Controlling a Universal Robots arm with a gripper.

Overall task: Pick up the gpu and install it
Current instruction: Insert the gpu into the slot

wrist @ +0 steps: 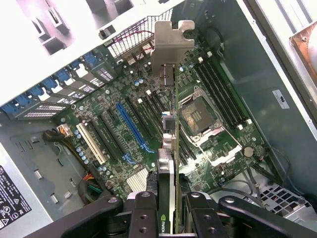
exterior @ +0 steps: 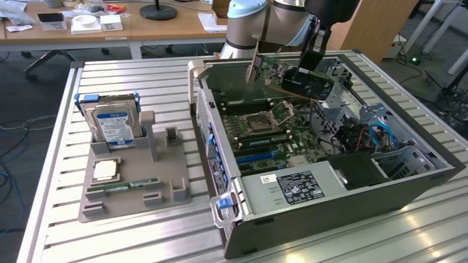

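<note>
While the gripper (wrist: 171, 204) clamps the gpu (wrist: 169, 134) edge-on, jaws part-closed, above the motherboard (wrist: 99, 106) inside the case (exterior: 329, 219), we judge its edge must run at an angle to the blue slot (wrist: 132, 126), apparently well above it.

A slatted metal table (exterior: 146, 82) is seen in the foreground, light being reflected off its slats (most strongly toward the exterior view's right). Behind it a wooden desk (exterior: 153, 32) is set, on which a black round stand base (exterior: 158, 11) is placed. The grey floor (exterior: 29, 93) is crossed by loose cables (exterior: 9, 129), and a pale wooden panel (exterior: 376, 27) is stood at the exterior view's right
</note>
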